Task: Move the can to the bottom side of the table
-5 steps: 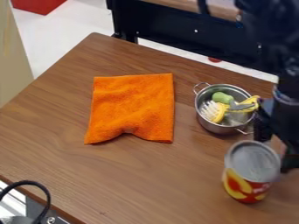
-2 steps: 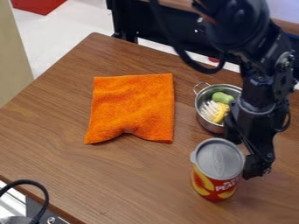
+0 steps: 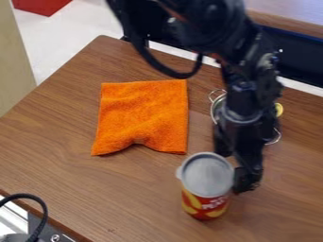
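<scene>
Plainly wood-grained brown table (image 3: 114, 189); behind, pale floor (image 3: 72, 30), red object (image 3: 41, 5).

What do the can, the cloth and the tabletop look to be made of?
Can: probably metal, going by the dull grey top; printed red-and-yellow side, paper label or direct print unclear.
Cloth: soft matte fabric, fuzzy nap, maybe microfiber.
Tabletop: brown wood grain, slight sheen; veneer or laminate possible.

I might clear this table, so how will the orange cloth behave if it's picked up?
The cloth would probably sag and fold, given its wavy lower edge. It looks thin, so likely light. Lying flat, it shouldn't roll.
</scene>
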Controlling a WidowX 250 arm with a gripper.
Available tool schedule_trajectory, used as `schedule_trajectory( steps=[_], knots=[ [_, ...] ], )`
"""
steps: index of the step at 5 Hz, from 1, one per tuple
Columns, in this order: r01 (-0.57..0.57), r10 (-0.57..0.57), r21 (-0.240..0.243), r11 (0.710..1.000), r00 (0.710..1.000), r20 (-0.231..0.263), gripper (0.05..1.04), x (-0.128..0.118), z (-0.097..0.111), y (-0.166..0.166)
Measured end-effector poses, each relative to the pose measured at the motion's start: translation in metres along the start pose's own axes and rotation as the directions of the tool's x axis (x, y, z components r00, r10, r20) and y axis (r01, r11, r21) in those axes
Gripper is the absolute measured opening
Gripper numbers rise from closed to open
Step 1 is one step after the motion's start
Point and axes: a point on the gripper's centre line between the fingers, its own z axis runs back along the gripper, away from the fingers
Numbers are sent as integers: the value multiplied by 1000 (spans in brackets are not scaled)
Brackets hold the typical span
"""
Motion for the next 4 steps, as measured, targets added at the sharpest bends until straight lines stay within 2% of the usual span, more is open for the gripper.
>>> schedule_trajectory(
  steps=[2,4],
  knots=[
    [1,-1,1,1000,1000,13,999,-38,10,17],
    [29,-29,36,999,999,22,999,-70,10,26]
  ],
)
